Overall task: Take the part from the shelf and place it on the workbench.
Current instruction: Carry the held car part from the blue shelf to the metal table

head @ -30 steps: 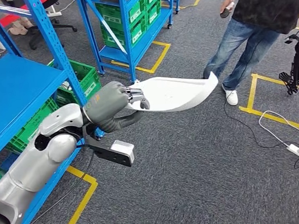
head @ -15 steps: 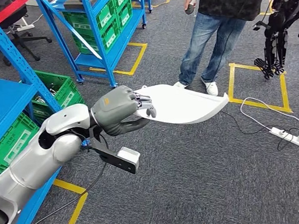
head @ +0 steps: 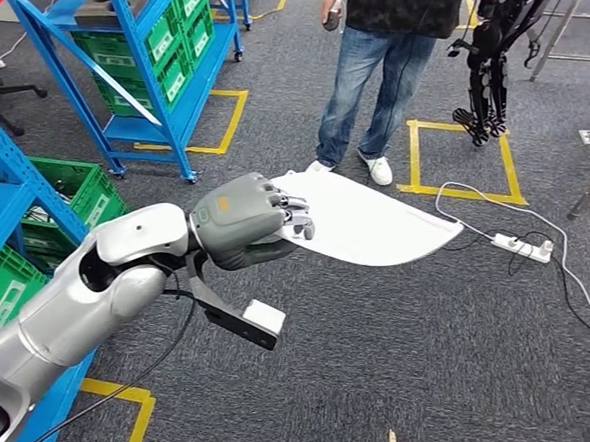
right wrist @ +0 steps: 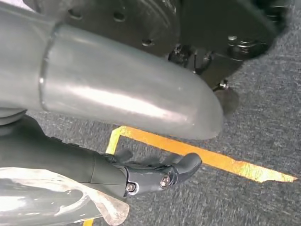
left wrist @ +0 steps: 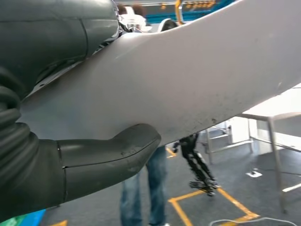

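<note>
The part is a long, flat, curved white panel, held out level above the grey carpet. My left hand grips its near end, fingers over the top edge and thumb beneath. In the left wrist view the thick grey thumb presses against the panel's pale underside. My right hand hangs low over the carpet, dark fingers stretched out and holding nothing.
A person in jeans stands just beyond the panel's far edge. Blue shelving with green crates lies to the left. A power strip with cables lies on the floor to the right, and a black robot stands beyond it. A light table stands behind.
The whole view has swung to the right, so shelves and person slide left in the picture. My left hand keeps its hold on the panel throughout.
</note>
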